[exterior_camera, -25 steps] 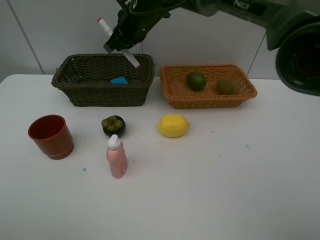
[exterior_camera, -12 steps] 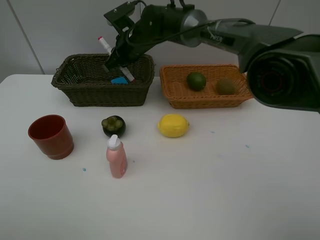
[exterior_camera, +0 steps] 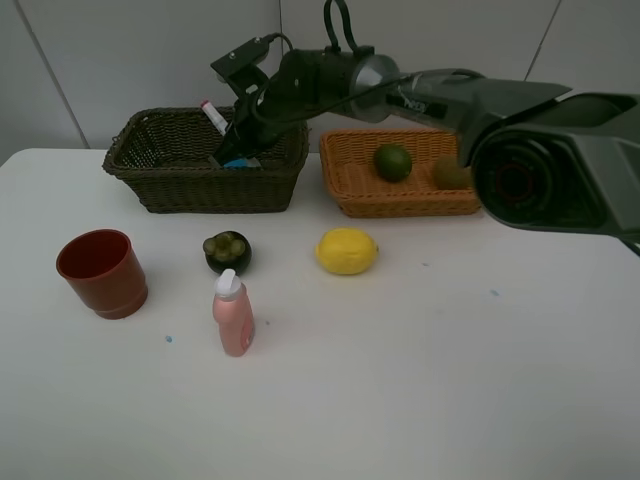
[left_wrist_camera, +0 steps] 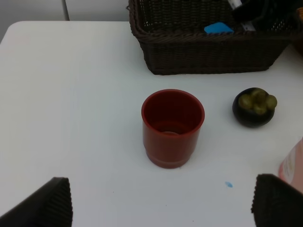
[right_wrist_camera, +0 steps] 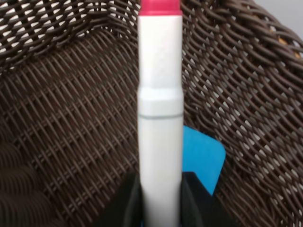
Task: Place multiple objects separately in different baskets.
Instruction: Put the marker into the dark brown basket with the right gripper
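Whereas a second earlier it held the white marker (right_wrist_camera: 160,109) clear above the rim, the right arm (exterior_camera: 450,90) has since come down. The marker now stands steeply inside the dark basket (exterior_camera: 200,190), with only its red end above the back rim. Lettering on the arm is too small to read.

The table (exterior_camera: 450,400) offers broad bare surface in front and to the right. Beside the dark basket, the orange basket (exterior_camera: 400,203) holds the lime (exterior_camera: 393,162) and kiwi (exterior_camera: 451,172).

Fingers of the right gripper (right_wrist_camera: 160,201) are clamped on the marker's barrel. Those of the left gripper (left_wrist_camera: 161,203) are spread wide and hold nothing, well back from the red cup (left_wrist_camera: 173,127).

The cup, pink bottle (exterior_camera: 233,315), lemon (exterior_camera: 346,250) and mangosteen (left_wrist_camera: 254,107) stand apart in front of the baskets. The blue eraser (right_wrist_camera: 203,156) lies on the dark basket's floor, just beside the marker.
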Controlling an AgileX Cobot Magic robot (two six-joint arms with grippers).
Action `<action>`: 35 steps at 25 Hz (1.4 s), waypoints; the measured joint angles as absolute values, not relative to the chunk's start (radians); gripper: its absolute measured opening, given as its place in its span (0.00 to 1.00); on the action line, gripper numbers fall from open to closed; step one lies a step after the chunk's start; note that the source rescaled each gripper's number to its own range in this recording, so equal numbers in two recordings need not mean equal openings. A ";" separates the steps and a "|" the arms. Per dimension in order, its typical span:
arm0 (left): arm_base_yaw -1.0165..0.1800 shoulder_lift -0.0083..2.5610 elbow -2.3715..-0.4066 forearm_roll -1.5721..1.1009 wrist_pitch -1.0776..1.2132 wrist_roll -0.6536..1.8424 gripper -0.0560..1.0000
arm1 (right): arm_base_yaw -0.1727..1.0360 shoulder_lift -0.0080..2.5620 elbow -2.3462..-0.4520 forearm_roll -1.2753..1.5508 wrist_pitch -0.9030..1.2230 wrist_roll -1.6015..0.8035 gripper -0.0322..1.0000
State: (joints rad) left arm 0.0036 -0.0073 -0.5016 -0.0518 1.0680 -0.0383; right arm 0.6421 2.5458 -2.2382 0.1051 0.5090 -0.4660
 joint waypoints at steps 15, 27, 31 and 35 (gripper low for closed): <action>0.004 -0.007 -0.502 -0.052 1.068 -0.038 0.98 | 0.642 2.546 -2.238 0.129 0.504 -0.431 0.74; 0.004 -0.007 -0.502 -0.052 1.068 -0.038 0.98 | 0.642 2.537 -2.238 0.126 0.527 -0.421 1.00; 0.004 -0.007 -0.502 -0.052 1.068 -0.038 0.98 | 0.642 2.519 -2.238 0.114 0.551 -0.421 1.00; 0.004 -0.007 -0.502 -0.052 1.068 -0.038 0.98 | 0.642 2.480 -2.238 0.081 0.585 -0.421 1.00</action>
State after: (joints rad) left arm 0.0036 -0.0073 -0.5016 -0.0518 1.0680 -0.0383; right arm 0.6421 2.4801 -2.2382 0.0809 0.5853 -0.4209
